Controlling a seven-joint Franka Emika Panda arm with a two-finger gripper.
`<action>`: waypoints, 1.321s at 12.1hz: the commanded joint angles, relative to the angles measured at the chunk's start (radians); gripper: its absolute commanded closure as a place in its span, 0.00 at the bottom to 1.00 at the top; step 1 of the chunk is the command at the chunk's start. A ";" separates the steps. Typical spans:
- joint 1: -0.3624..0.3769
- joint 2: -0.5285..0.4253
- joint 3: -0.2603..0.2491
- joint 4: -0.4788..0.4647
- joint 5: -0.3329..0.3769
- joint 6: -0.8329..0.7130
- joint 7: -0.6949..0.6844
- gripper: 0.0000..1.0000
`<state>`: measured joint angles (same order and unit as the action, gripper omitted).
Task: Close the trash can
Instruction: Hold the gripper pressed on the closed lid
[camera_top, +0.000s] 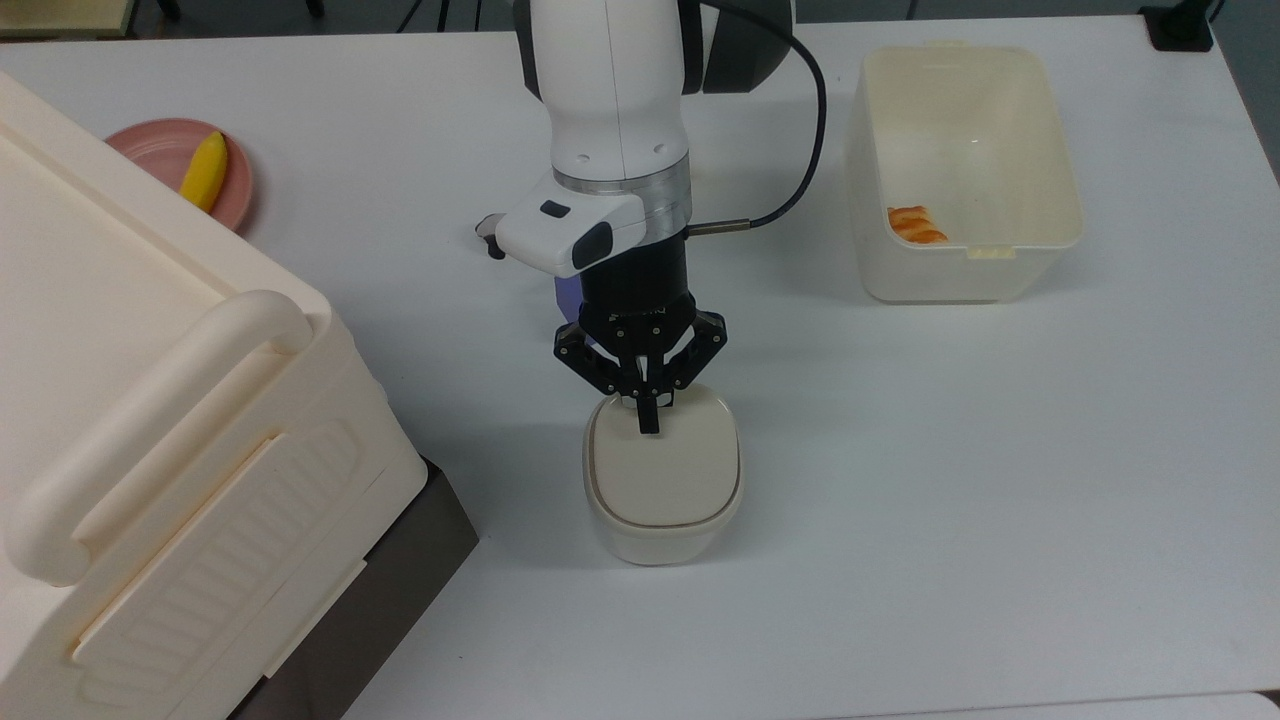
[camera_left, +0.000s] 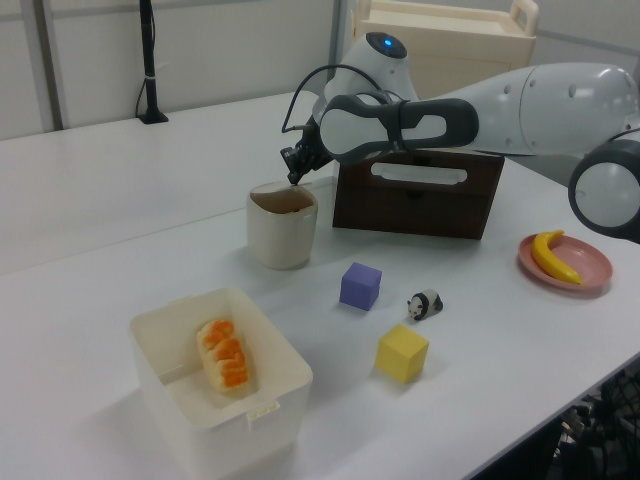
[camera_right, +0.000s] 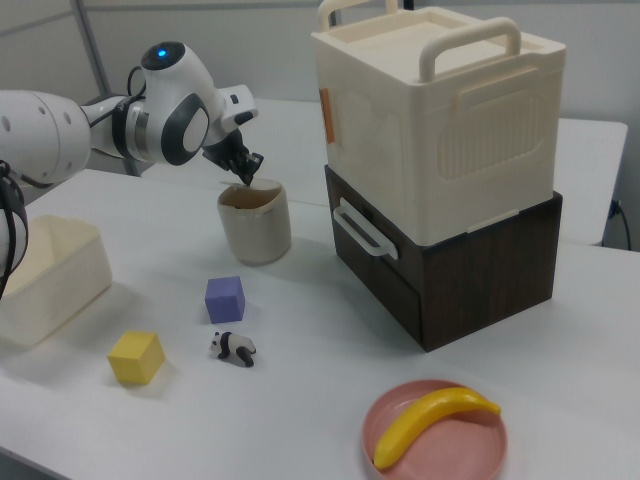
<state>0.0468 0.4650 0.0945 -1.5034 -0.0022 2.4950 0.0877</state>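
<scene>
The trash can (camera_top: 662, 485) is a small cream bin standing mid-table, and its beige lid (camera_top: 662, 470) is still partly raised. My gripper (camera_top: 648, 420) is shut, its joined fingertips pointing down onto the lid's edge nearest the arm. In the left view the gripper (camera_left: 293, 178) touches the top of the trash can (camera_left: 283, 230) from the right. In the right view the gripper (camera_right: 245, 178) sits just above the trash can (camera_right: 254, 225).
A translucent tub (camera_top: 1060, 150) with orange food (camera_top: 915, 225) stands at the top view's right. A large cream handled box (camera_top: 120, 400) on a brown drawer unit (camera_top: 400, 570) fills its left. A pink plate (camera_top: 150, 150) holds a banana (camera_top: 204, 170). A purple cube (camera_left: 360, 286), a yellow cube (camera_left: 402, 353) and a panda figure (camera_left: 425, 304) lie nearby.
</scene>
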 joint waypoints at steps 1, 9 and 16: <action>0.010 -0.042 -0.010 -0.055 -0.004 -0.042 0.017 1.00; 0.012 -0.039 -0.010 -0.089 -0.016 -0.042 0.009 1.00; 0.013 -0.023 -0.010 -0.103 -0.044 -0.039 0.009 1.00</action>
<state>0.0499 0.4643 0.0946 -1.5539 -0.0236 2.4769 0.0875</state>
